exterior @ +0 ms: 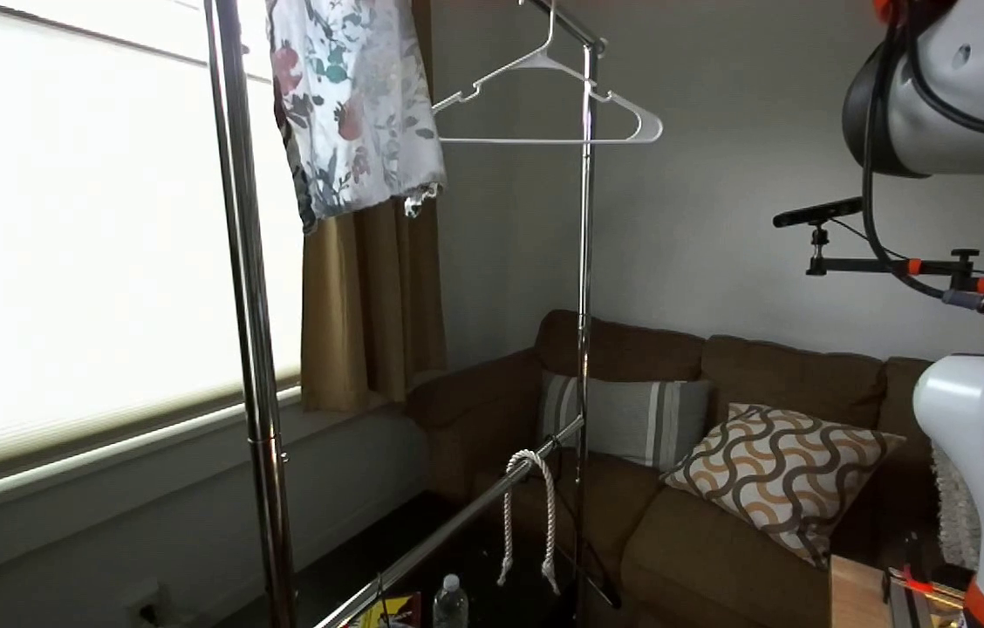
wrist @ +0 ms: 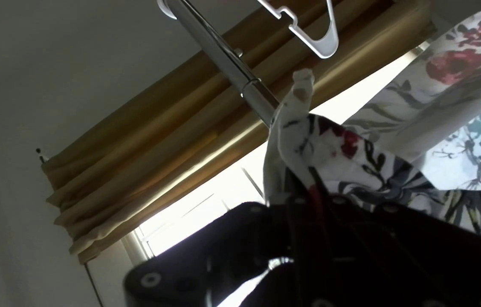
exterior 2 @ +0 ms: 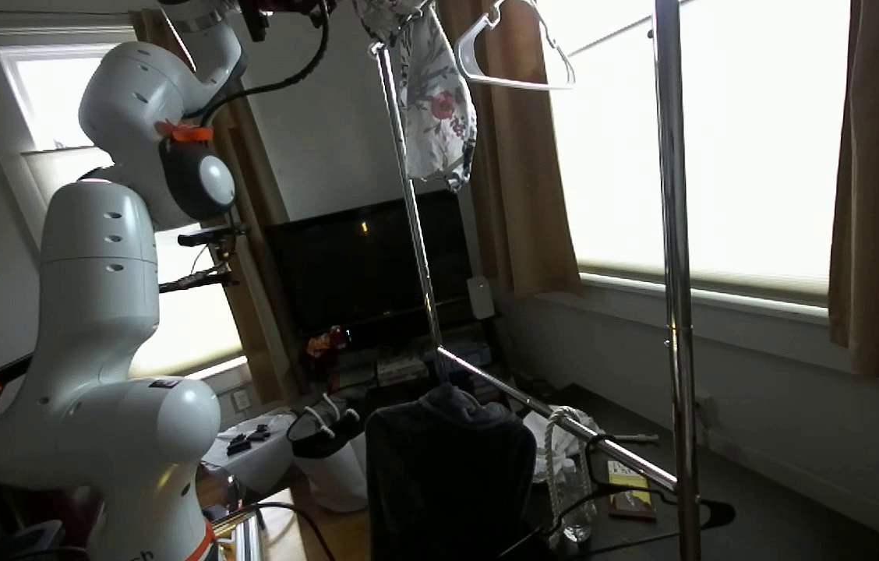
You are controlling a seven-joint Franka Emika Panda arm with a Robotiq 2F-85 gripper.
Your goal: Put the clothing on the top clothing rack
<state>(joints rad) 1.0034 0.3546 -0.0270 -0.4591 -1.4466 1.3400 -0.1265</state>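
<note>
The hand (wrist: 303, 183) is closed on the cloth (exterior: 361, 122), seemingly for placing; next, drape it over the top rail (exterior: 570, 24).

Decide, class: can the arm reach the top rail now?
Probably yes: in the wrist view, the clothing in the gripper overlaps the top rail, with the hanger off to one side.
</note>
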